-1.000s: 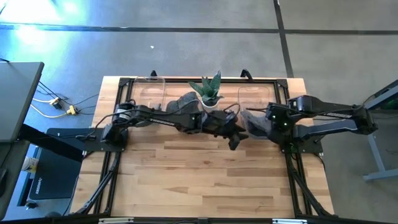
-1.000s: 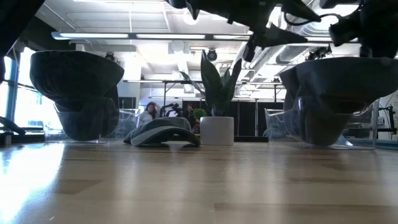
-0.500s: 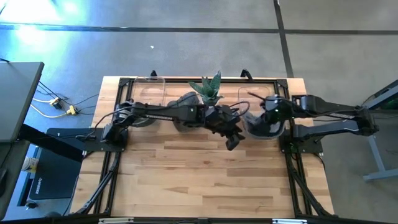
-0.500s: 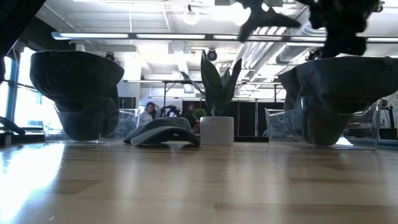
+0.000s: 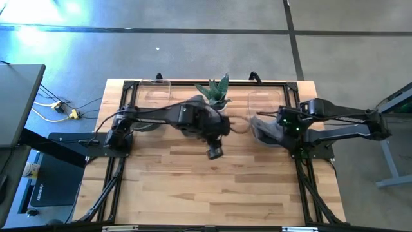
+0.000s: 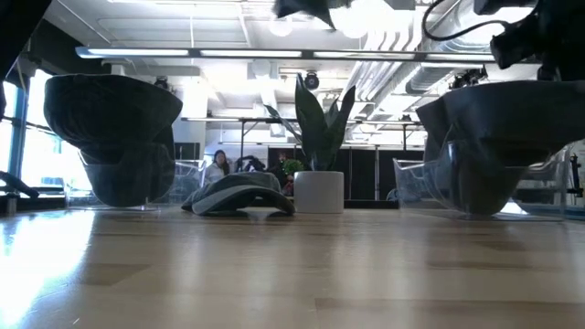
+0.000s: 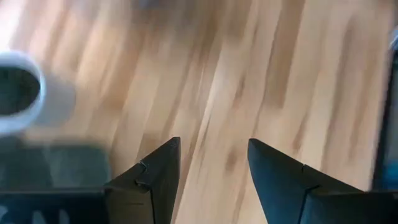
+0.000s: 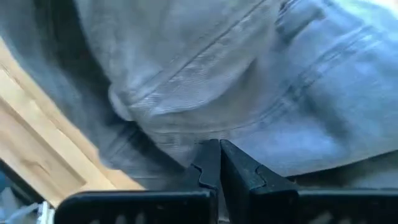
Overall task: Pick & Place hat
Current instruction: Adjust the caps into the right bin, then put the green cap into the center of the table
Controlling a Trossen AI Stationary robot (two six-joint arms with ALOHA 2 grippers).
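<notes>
A grey hat (image 5: 262, 129) (image 6: 498, 119) sits over a clear stand (image 6: 422, 187) at the table's right. My right gripper (image 5: 284, 121) (image 8: 214, 144) stands above it, shut and pointing down. A second grey hat (image 6: 239, 194) lies brim-down on the table beside the plant pot. A third hat (image 6: 114, 119) rests on a stand at the left. My left gripper (image 5: 214, 152) (image 7: 211, 143) hangs open and empty over bare wood near the table's middle. My right gripper comes at the hat's grey fabric (image 8: 186, 106) from above, its shut fingertips (image 8: 210, 152) right at the cloth. Whether any fabric is caught between them, I cannot tell. The hat stays draped over its stand.
A white pot (image 6: 318, 192) (image 7: 18, 93) with a green plant (image 5: 215, 93) stands at the far middle, beside the lying hat. Bare wood (image 5: 212, 187) spreads across the near half. Black frame rails (image 5: 116, 174) run along the table's sides.
My left gripper has drawn away from the right hat toward the table's left, rising and tipping downward, still open and empty. The right hat has shifted a little on its stand under my right gripper.
</notes>
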